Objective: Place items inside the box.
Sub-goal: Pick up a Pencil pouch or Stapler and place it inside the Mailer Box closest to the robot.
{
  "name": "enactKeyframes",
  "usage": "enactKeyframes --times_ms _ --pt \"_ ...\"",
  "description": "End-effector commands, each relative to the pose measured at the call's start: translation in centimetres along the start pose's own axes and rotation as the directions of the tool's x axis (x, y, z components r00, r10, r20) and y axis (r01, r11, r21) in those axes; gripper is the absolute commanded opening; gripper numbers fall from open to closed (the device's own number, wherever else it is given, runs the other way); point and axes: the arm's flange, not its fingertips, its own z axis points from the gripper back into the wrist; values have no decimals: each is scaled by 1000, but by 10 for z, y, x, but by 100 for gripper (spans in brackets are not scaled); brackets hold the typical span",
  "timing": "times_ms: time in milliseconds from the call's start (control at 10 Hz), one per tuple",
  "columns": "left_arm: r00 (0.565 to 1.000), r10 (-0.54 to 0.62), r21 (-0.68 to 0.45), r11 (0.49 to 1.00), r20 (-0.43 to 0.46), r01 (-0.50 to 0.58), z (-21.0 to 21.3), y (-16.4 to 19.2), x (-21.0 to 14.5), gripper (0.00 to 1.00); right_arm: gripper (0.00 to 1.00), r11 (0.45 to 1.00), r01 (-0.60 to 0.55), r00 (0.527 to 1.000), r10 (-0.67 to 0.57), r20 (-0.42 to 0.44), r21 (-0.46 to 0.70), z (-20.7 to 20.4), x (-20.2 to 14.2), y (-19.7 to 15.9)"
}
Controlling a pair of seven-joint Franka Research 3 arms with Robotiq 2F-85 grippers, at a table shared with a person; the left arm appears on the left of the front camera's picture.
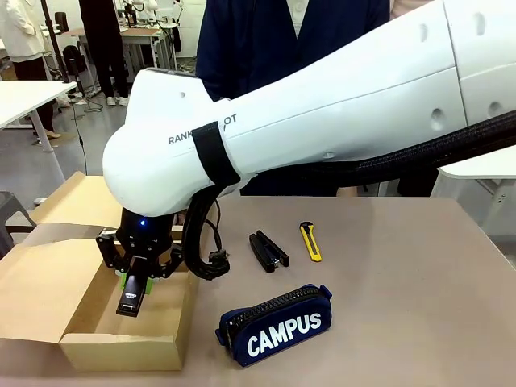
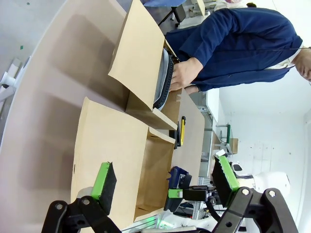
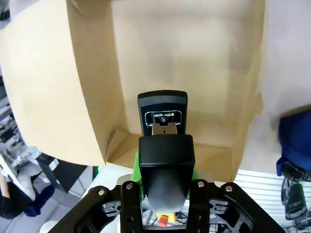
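Note:
My right gripper point(image 1: 134, 280) reaches across to the left and is shut on a slim black stapler point(image 1: 130, 300), which hangs nose-down over the open brown cardboard box point(image 1: 121, 351). In the right wrist view the stapler point(image 3: 162, 119) stands out between the green pads above the box's bare floor point(image 3: 194, 48). The navy pencil case point(image 1: 278, 324) lettered "CAMPUS" lies on the table to the right of the box. My left gripper point(image 2: 165, 182) is open with nothing between its pads, looking at the box point(image 2: 112, 145) from the side.
A second black stationery item point(image 1: 268, 250) and a yellow utility knife point(image 1: 310, 241) lie behind the pencil case. More cardboard point(image 1: 81, 201) rises behind the box. A person in dark blue point(image 2: 233, 43) stands at the far side, one hand point(image 2: 184, 74) near the table edge.

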Motion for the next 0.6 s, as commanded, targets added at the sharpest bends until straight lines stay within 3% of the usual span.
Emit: enactKeyframes --times_ms 0,100,200,300,400,500 --pt "1000 -20 -23 1000 6 20 0 0 0 100 37 998 61 998 -60 30 -23 1 -1 0" --pt "1000 -20 -23 1000 6 20 0 0 0 100 37 997 70 997 -69 37 -33 0 0 -5" --pt "1000 -20 -23 1000 6 20 0 0 0 100 46 996 79 996 -77 40 -38 0 1 -9" --pt "1000 -20 -23 1000 6 20 0 0 0 100 93 996 81 996 -80 27 -48 0 1 -13" --pt "1000 -20 -23 1000 6 20 0 0 0 100 100 995 88 996 -87 29 -43 1 0 -15" --pt "1000 -20 -23 1000 6 20 0 0 0 100 100 995 92 995 -91 31 -34 3 -1 -18"
